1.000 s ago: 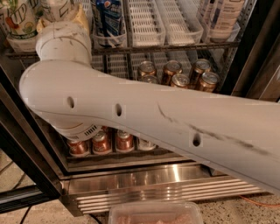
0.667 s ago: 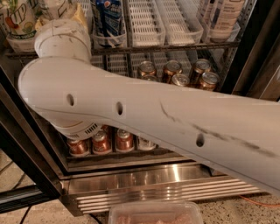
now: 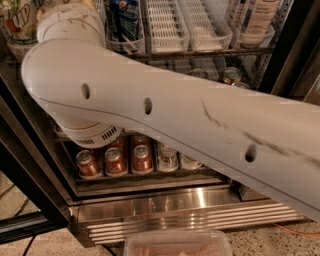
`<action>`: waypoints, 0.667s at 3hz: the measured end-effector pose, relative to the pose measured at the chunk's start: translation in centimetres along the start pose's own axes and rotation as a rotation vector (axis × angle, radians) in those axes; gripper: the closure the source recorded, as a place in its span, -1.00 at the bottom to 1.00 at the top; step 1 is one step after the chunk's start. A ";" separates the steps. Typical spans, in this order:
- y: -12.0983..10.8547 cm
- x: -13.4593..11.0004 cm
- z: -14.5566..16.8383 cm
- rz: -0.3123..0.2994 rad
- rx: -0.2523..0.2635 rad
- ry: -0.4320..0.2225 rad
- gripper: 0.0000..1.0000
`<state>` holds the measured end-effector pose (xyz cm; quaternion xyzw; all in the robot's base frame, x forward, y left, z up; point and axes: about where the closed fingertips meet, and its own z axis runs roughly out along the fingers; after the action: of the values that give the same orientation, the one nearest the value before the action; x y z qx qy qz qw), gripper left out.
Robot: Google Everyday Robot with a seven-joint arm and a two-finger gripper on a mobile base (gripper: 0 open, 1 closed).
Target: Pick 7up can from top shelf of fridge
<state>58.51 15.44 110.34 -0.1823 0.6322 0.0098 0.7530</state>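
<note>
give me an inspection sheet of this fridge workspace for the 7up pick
surface: top shelf, wire rack with white slotted lanes
job's things: 7up can upright at the shelf's far left, partly hidden by the arm; fridge open
clutter: Pepsi can right of the arm's joint; copper-coloured cans on a lower rack; plastic tub in front, at the bottom edge
gripper: not in view; the arm crosses the whole frame and leaves it at the top beside the 7up can
cables: dark cable lower left; orange cable lower right
surroundings: speckled floor, nothing else seen
</note>
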 end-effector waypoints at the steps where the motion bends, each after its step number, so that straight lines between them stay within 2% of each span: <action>1: -0.6 -0.7 -0.1 -0.018 -0.018 0.015 1.00; 2: -1.5 -1.2 -0.3 -0.024 -0.035 0.035 1.00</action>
<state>58.33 14.22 111.85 -0.2031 0.6428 0.0087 0.7386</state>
